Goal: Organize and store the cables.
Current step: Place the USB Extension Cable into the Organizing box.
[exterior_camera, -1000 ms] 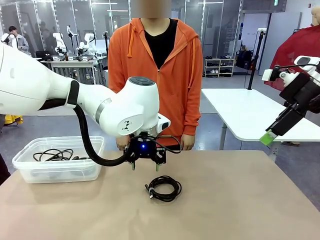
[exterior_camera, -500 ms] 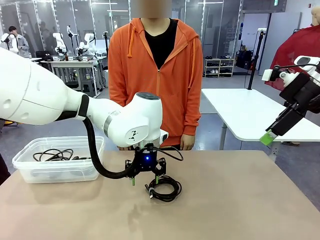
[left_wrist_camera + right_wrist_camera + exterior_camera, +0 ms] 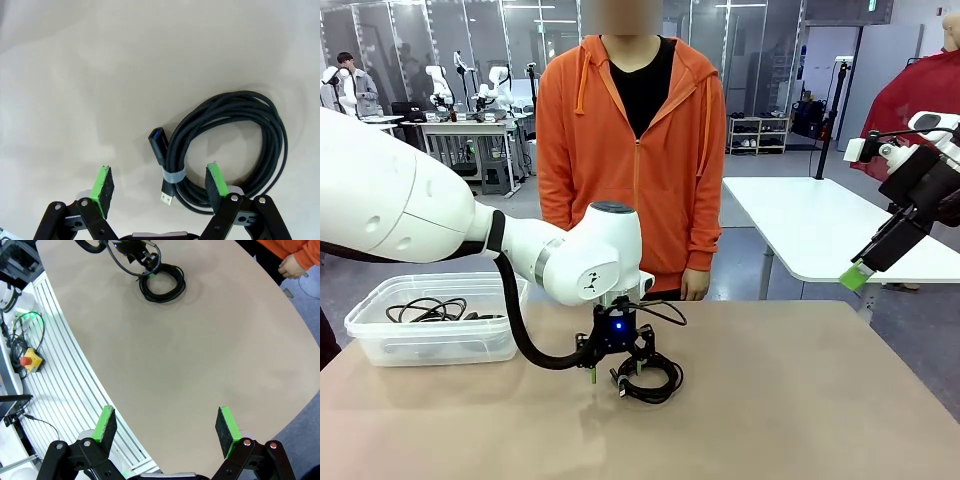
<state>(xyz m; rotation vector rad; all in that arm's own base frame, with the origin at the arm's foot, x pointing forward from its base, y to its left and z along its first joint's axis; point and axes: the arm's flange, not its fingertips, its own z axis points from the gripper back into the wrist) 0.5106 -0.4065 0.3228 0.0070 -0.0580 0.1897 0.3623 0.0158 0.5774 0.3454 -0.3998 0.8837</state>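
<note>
Over at the left end of the tabletop (image 3: 800,420), a clear plastic bin (image 3: 380,340) is sitting with rounded corners and a rolled rim, and loosely wound black cables (image 3: 425,311) are lying inside it, showing through the see-through wall. Right of the bin, near the middle of the tabletop, a coiled cable (image 3: 650,378) is lying flat on the smooth beige surface. Up close in the left wrist view, this coiled cable (image 3: 235,145) is showing a woven, braided black jacket wound into a rough oval of several loops, and a pale band (image 3: 173,175) is cinching the strands together on one side. Two connectors are poking out beside that band: one with a blue insert pointing away from the gripper, one with a bare metal tip pointing toward it.

The left gripper (image 3: 617,371) is hanging straight down over the coiled cable, well right of the bin, with its fingers spread wide apart. In the left wrist view the left gripper (image 3: 159,187) is straddling the banded side of the coil: one green pad (image 3: 104,189) is standing over bare tabletop, the other is sitting over the coil's strands; whether it is touching them I cannot tell.

Far right of the bin, the right gripper (image 3: 857,275) is hovering high off the tabletop's edge, holding nothing. In its own wrist view the right gripper (image 3: 165,432) is showing its fingers wide apart above the beige surface.
</note>
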